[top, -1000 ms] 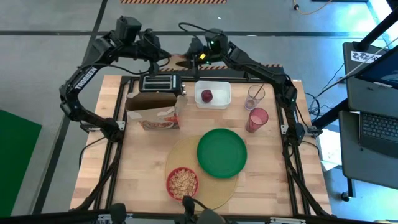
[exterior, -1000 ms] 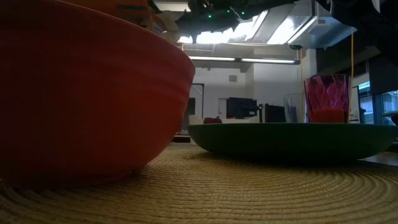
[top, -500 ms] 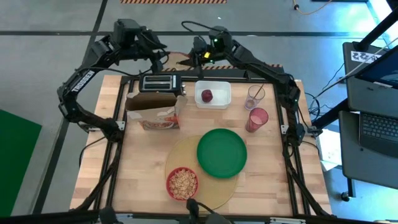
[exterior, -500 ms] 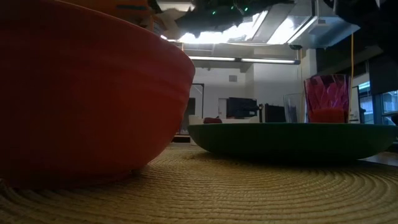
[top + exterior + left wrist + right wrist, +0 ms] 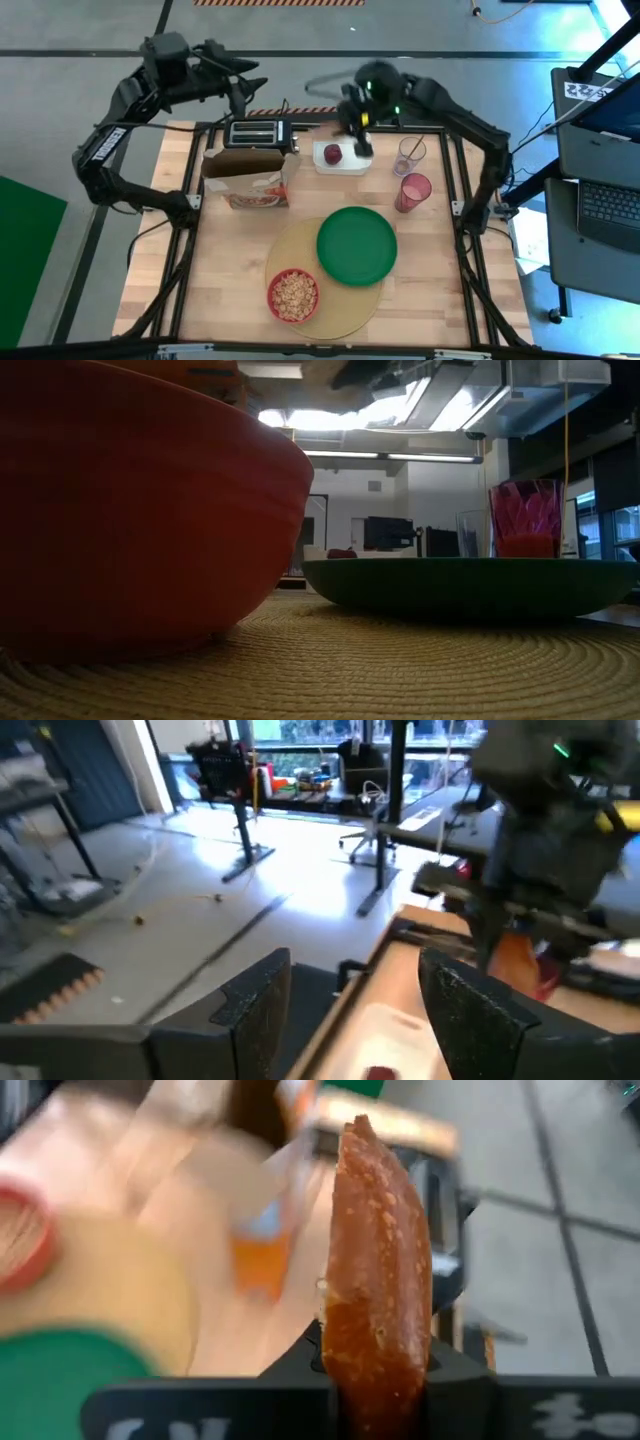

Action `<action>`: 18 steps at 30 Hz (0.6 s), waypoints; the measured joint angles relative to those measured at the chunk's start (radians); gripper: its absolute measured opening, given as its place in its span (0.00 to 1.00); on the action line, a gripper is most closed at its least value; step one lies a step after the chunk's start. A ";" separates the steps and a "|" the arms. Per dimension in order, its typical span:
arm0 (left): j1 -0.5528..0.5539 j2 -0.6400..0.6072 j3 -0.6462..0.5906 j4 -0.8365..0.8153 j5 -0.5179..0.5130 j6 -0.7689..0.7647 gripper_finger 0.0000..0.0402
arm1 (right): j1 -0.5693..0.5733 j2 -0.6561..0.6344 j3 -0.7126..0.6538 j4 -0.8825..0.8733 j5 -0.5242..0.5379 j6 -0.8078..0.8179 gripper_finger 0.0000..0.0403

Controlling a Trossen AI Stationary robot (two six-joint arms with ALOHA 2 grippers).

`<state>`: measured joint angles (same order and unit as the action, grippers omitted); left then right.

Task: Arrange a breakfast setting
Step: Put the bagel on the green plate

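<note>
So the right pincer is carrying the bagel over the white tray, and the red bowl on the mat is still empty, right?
Not quite. The red bowl is not empty: the high view shows it full of cereal on the tan mat. The rest holds: the right pincer grips the bagel, as the right wrist view shows, and it hangs over the white tray.
</note>
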<state>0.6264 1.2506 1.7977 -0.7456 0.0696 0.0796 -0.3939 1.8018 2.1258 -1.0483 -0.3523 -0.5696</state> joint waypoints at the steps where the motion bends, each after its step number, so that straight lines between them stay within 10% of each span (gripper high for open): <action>1: -0.007 -0.002 0.000 -0.007 0.000 -0.028 0.53 | 0.028 -0.018 -0.022 -0.028 0.025 -0.004 0.06; 10: -0.103 -0.002 0.000 -0.051 0.001 -0.130 0.53 | 0.303 -0.328 -0.567 0.207 0.147 0.267 0.06; 18: -0.152 0.006 -0.001 -0.077 -0.002 -0.125 0.53 | 0.584 -0.721 -1.244 0.765 0.450 0.994 0.06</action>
<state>0.4742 1.2561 1.7969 -0.8222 0.0676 -0.0449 0.1904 1.0803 0.8821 -0.2834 0.0979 0.4245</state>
